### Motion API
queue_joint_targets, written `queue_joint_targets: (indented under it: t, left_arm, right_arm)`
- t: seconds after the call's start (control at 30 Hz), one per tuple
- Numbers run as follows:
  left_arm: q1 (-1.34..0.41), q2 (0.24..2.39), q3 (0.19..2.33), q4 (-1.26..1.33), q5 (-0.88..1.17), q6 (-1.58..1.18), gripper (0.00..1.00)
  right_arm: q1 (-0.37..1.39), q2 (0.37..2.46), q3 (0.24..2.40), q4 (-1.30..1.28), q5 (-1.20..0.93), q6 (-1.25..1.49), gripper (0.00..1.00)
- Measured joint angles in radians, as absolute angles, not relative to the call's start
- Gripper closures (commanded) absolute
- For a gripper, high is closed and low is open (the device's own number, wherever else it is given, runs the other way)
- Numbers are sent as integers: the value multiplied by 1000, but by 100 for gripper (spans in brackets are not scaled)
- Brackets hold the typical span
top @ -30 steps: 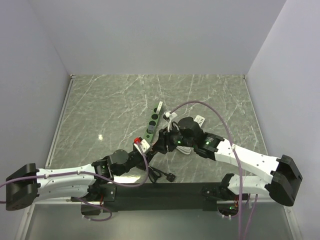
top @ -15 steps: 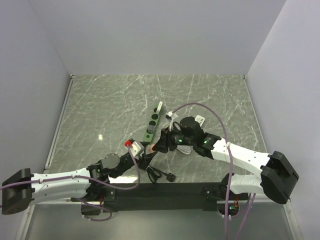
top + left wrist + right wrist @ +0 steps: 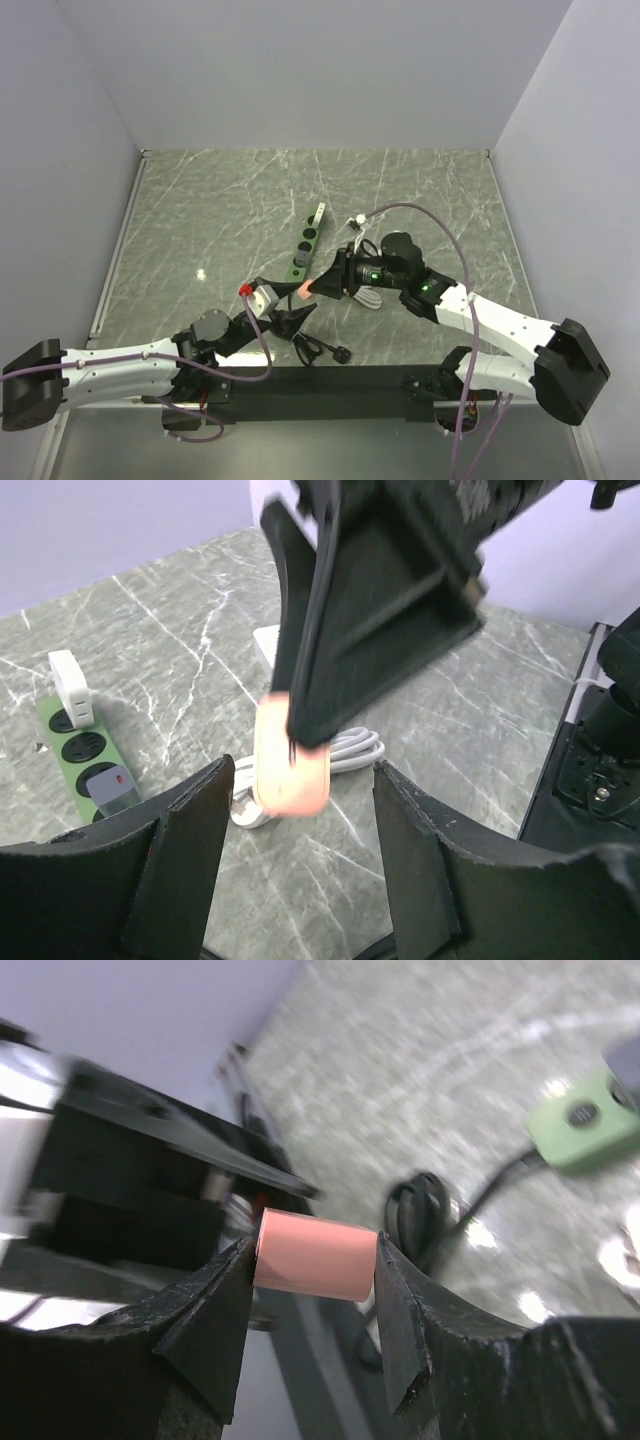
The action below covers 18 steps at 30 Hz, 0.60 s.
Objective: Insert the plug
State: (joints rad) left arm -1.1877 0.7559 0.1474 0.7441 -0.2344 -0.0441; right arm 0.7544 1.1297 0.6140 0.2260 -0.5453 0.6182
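My right gripper (image 3: 315, 1250) is shut on a short pink plug (image 3: 318, 1255), gripped across its sides and held above the table. In the top view the right gripper (image 3: 318, 287) holds the pink plug (image 3: 303, 290) just near of the green power strip (image 3: 303, 250). My left gripper (image 3: 305, 772) is open and empty, its jaws spread either side of the pink plug (image 3: 292, 770) without touching it. In the top view the left gripper (image 3: 290, 318) sits just below the plug. The strip (image 3: 90, 765) lies to the left, with free sockets showing.
A white adapter (image 3: 317, 213) sits at the strip's far end. A coiled white cable (image 3: 368, 298) lies under the right wrist. The strip's black cord and plug (image 3: 325, 350) lie coiled by the near edge. Grey walls enclose the marble table (image 3: 200, 200).
My left arm has risen a little, its gripper staying near the pink plug. My right gripper has risen a little and turned with the pink plug.
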Motion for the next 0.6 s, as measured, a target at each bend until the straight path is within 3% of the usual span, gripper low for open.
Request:
queue_joint_targets:
  t: [0.43, 0.6]
  left_arm:
    - [-1188, 743, 138, 808, -202, -35, 37]
    - [-1188, 785, 138, 849, -202, -26, 50]
  right_arm:
    - [748, 1068, 583, 404, -643, 743, 100]
    - [748, 1069, 559, 446, -680, 781, 100]
